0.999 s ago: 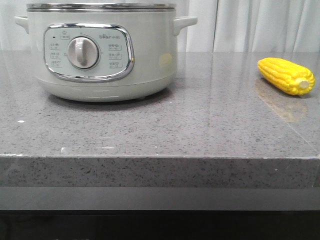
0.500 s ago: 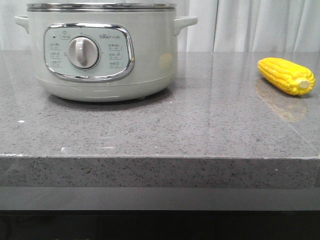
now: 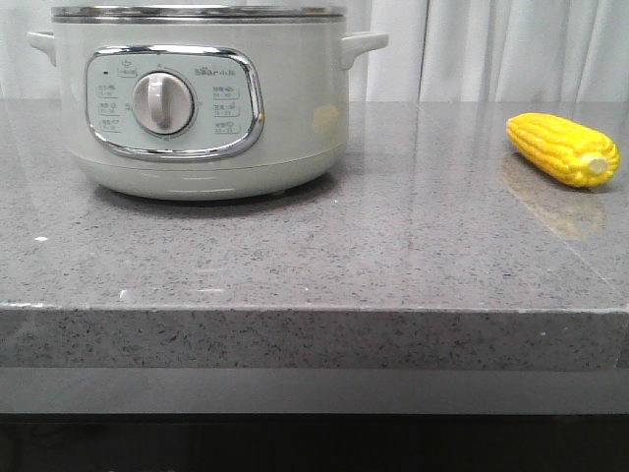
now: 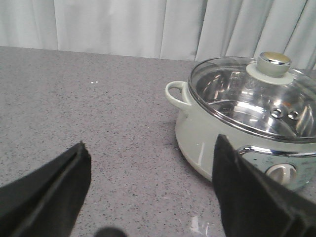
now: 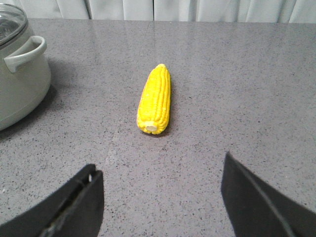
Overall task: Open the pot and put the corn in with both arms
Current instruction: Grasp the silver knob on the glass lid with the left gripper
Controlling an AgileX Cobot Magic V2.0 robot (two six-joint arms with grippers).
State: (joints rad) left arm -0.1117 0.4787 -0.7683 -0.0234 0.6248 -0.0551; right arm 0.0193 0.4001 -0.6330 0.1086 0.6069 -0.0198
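Observation:
The pale grey-green pot (image 3: 197,98) stands at the back left of the grey stone counter, its control panel and round knob (image 3: 163,103) facing me. In the left wrist view the pot (image 4: 202,138) carries a glass lid (image 4: 252,98) with a round knob (image 4: 274,60) on top. The yellow corn (image 3: 563,148) lies on the counter at the right, stub end toward me. My left gripper (image 4: 150,150) is open and empty, short of the pot. My right gripper (image 5: 160,170) is open and empty, with the corn (image 5: 155,98) lying ahead of it. Neither gripper shows in the front view.
The counter's front edge (image 3: 314,310) runs across the front view. White curtains (image 3: 511,49) hang behind the counter. The pot's side handle (image 5: 24,52) shows at the edge of the right wrist view.

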